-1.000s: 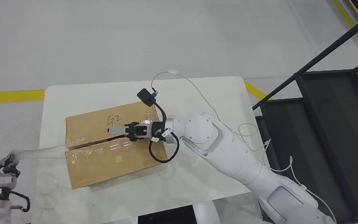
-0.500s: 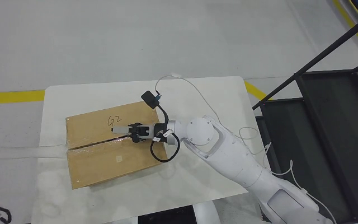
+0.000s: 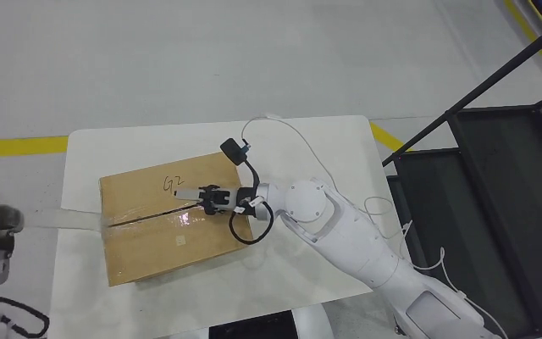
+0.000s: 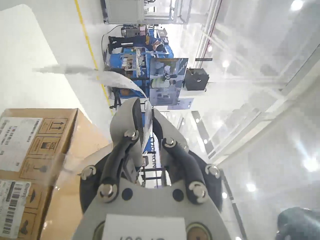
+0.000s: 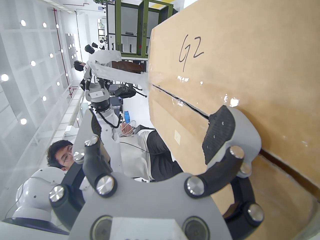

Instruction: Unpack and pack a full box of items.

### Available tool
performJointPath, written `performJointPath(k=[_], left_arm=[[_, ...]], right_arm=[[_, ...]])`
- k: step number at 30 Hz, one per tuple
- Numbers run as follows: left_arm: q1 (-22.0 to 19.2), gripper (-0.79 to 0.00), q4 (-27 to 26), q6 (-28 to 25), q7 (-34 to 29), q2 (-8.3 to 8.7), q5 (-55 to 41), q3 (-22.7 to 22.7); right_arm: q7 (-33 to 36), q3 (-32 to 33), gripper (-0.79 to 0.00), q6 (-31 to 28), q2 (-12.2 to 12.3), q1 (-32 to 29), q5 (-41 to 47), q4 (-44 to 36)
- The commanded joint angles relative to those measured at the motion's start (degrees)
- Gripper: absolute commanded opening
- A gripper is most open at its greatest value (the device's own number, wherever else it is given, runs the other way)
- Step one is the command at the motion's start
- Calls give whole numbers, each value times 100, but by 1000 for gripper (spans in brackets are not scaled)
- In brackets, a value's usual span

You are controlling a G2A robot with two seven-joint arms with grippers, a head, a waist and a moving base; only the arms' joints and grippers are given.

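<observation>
Closed cardboard box (image 3: 161,216) lies on white table (image 3: 339,152), clear tape (image 3: 68,219) stretching off seam.

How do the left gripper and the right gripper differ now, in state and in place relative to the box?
The left gripper is slightly open and opening, a strip of clear tape still between its fingers; the right gripper is open and holds nothing. The left gripper is beside the box, apart from it; the right gripper is over the box top, one finger on the cardboard by the seam. Both have grey fingers with dark pads.
</observation>
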Motion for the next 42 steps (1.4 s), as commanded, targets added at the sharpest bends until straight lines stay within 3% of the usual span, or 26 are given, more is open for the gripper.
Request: performJointPath(k=[1, 9, 20, 27, 30, 42], left_arm=[[-21, -659, -57, -30, 95, -5, 298, 195], [-86, -674, -158, -382, 314, -15, 1585, 1135], [-171, -579, -158, -714, 776, -33, 3009, 2251], [-281, -523, -158, -695, 1030, -30, 3853, 2732], [-320, -582, -158, -696, 1088, -28, 4081, 2910], [-339, -440, -90, -655, 1246, -12, 4928, 3593]], right_arm=[[22, 9, 0, -30, -1, -13, 6, 16], [26, 66, 0, -94, -7, -78, 17, 88], [74, 85, 0, -285, -53, -94, 271, 115], [64, 24, 0, -336, -99, -38, 333, 213], [68, 25, 0, -358, -109, -39, 362, 247], [148, 242, 0, -424, -73, -182, 335, 221]])
